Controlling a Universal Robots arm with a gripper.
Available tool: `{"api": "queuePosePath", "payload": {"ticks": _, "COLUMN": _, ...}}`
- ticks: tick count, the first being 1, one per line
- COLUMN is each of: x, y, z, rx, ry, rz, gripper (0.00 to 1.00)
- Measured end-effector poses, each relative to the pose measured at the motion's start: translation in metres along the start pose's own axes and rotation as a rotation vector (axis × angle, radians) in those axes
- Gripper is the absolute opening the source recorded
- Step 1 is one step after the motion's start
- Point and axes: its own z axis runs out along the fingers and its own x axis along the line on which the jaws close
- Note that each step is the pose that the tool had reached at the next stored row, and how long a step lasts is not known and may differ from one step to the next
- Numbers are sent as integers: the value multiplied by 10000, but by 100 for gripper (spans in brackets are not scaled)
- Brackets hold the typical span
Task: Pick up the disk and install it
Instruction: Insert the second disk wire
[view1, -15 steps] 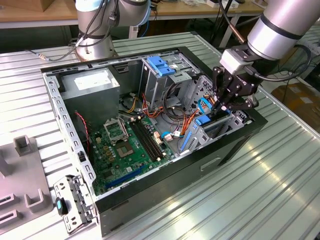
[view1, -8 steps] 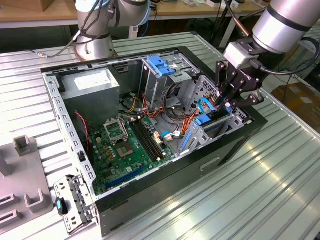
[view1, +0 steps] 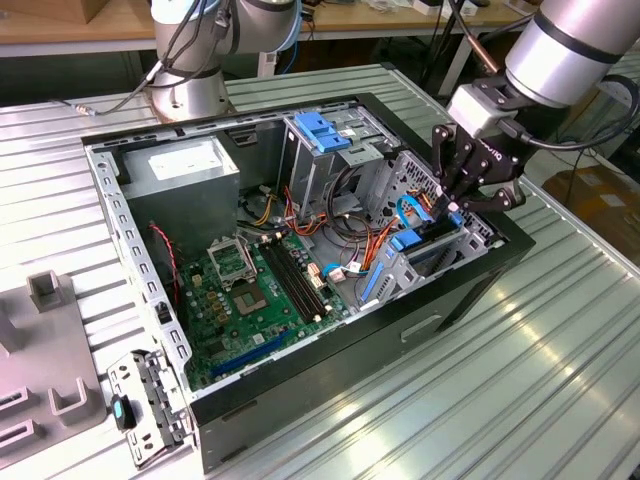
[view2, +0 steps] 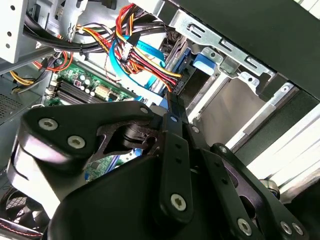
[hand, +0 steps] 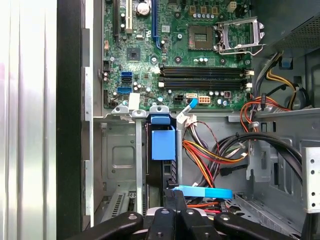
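Hovering over the drive bay at the exterior view's right end of the open computer case (view1: 300, 420), your claw (view1: 462, 203) sits just above the disk (hand: 163, 172). That disk stands on edge in its slot (hand: 122, 160), blue tab (hand: 163, 144) showing. The claw does not grip it.

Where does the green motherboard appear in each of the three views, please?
Exterior view: the motherboard lies on the case floor, centre.
Second wrist view: behind the coloured wires.
First wrist view: beyond the grey bay wall.
Shared landmark: its black memory slots.
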Motion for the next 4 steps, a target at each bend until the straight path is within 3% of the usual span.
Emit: {"api": "queuePosePath", "payload": {"ticks": 4, "x": 0, "y": 0, "z": -1, "rx": 0, "ry": 0, "rz": 0, "gripper": 11}}
